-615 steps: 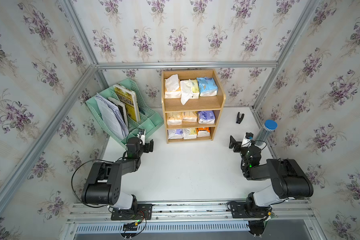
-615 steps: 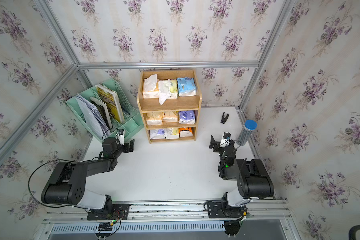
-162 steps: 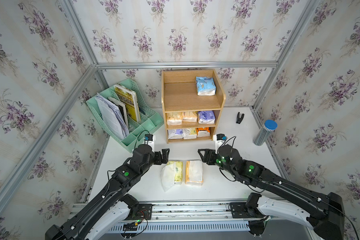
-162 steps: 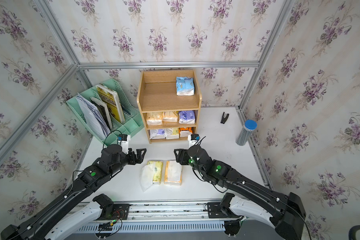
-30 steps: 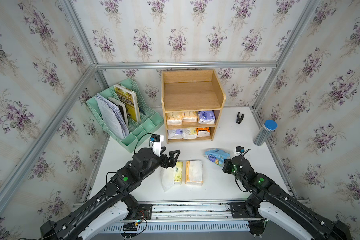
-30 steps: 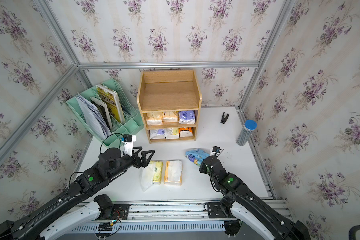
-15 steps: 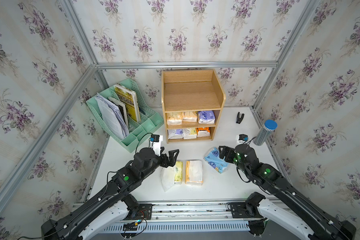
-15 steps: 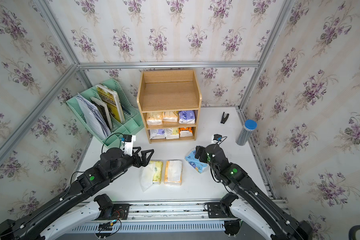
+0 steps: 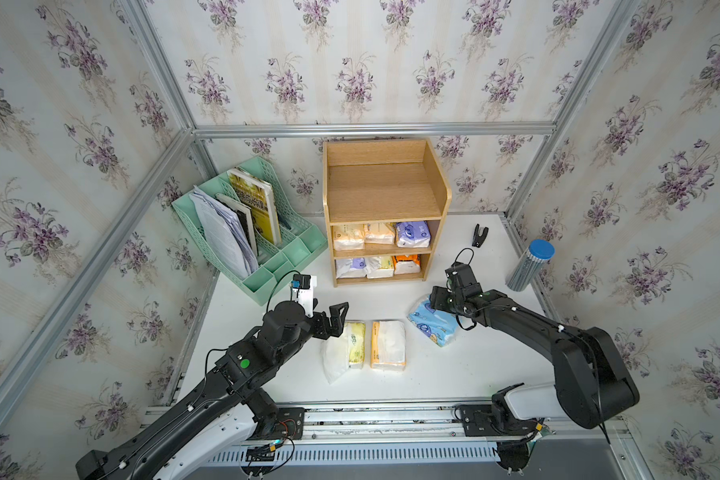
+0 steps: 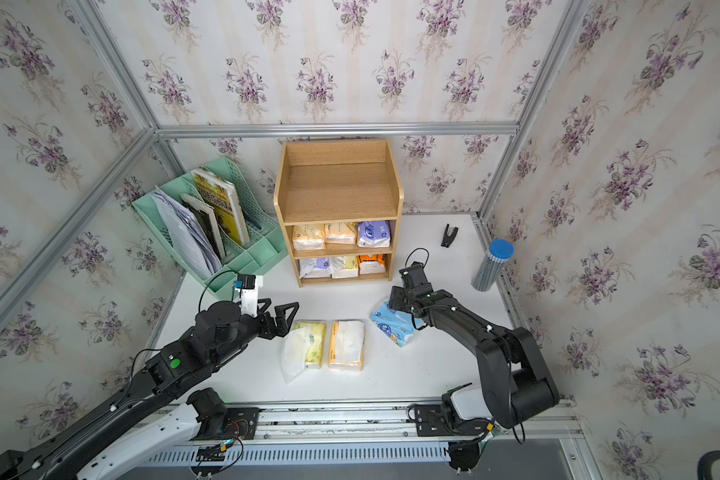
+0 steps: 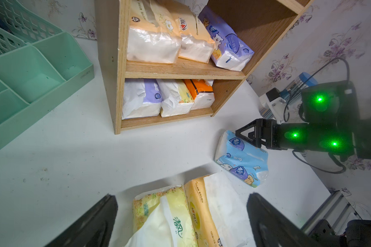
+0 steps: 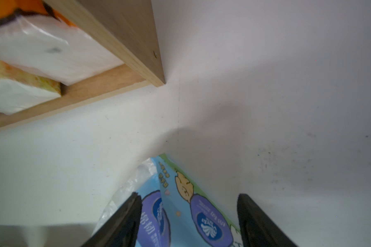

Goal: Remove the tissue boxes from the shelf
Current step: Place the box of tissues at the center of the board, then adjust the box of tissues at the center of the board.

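The wooden shelf (image 9: 385, 187) stands at the back, its top tier bare. Its middle tier holds two pale orange tissue boxes (image 9: 348, 237) and a purple one (image 9: 412, 233). The bottom tier holds a purple (image 9: 350, 267), a yellow (image 9: 380, 266) and a bright orange one (image 9: 406, 263). On the table lie a yellow pack (image 9: 355, 344), a pale orange pack (image 9: 387, 345) and a light blue pack (image 9: 433, 328). My left gripper (image 9: 338, 322) is open just left of the yellow pack. My right gripper (image 12: 189, 195) is open over the blue pack's far end, not gripping it.
A mint green file rack (image 9: 267, 249) with papers and a yellow book stands left of the shelf. A black clip (image 9: 479, 236) and a tall cylinder with a blue lid (image 9: 531, 266) stand at the right. Wallpapered walls and aluminium rails enclose the table.
My right gripper opened and let go of the light blue pack, which now lies on the table right of the pale orange pack. The left arm has risen and moved sideways.
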Available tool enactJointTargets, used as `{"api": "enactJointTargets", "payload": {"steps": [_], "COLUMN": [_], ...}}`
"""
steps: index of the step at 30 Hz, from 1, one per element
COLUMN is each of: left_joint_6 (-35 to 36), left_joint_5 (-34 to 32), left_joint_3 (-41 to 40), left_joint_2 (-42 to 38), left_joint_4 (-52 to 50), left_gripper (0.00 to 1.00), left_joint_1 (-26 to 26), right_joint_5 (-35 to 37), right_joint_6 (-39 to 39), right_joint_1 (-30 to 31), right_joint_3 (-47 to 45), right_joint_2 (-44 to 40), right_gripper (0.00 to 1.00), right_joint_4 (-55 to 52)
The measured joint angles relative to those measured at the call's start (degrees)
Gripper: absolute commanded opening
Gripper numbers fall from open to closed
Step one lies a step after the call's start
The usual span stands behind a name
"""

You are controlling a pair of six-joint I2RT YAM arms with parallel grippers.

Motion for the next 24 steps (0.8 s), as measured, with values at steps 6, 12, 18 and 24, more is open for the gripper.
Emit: {"api": "enactJointTargets", "payload": {"steps": [6,12,18,24], "left_joint_6": [0.0,-0.3,-0.7,-0.9], "left_joint_5": [0.1,1.6,4.1,4.1], "left_joint_3": [0.3,0.6,1.5,1.1], "left_joint_2": [1.7,5.4,8.3,6.5], "left_joint_4": [-0.2,1.2,1.5,1.5], "left_gripper": [0.99,0.99,0.99,0.99], "left_joint_1": [0.0,0.0,0.0,0.0], "right_joint_5": [-0.9,-1.9,-0.1,1.9], "right_joint_6": [3.4,10.8,15.5,15.4], "right_joint_1": [0.9,7.3,8.2,8.0], "right_joint_3": [-7.9,-13.0,-13.1,-11.8], "right_joint_2": [-4.2,-17.8,-29.4,-26.1], "right_gripper": [0.67,0.68,0.69,0.45], "right_joint_4": [0.9,-3.6,-10.0,-11.7]}}
